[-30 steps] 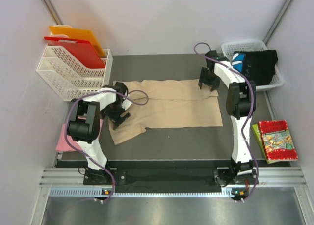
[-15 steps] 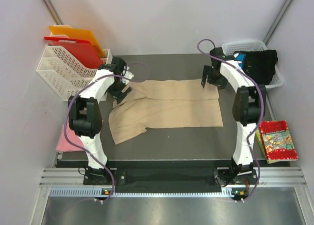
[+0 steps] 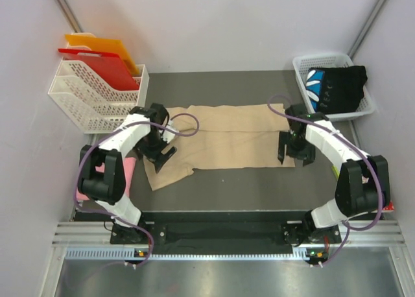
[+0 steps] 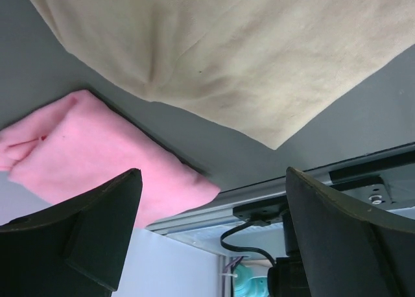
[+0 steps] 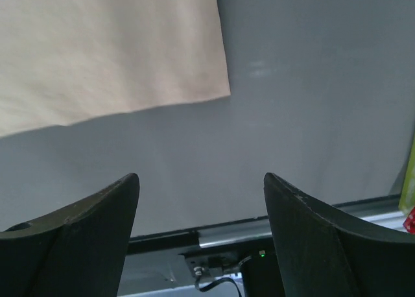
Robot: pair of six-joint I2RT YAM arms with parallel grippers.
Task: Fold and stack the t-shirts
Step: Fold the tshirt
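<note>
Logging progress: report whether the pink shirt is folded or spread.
Folded: the pink shirt is a compact, thick-edged block with layers showing at one end, while the beige shirt lies mostly spread.

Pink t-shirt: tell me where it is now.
In the top external view, the pink t-shirt lies folded at the table's near-left edge, partly under the left arm, just left of the beige t-shirt's near corner.

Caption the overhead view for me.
Left gripper and right gripper hover open at opposite ends of the beige t-shirt; black t-shirt in basket.
</note>
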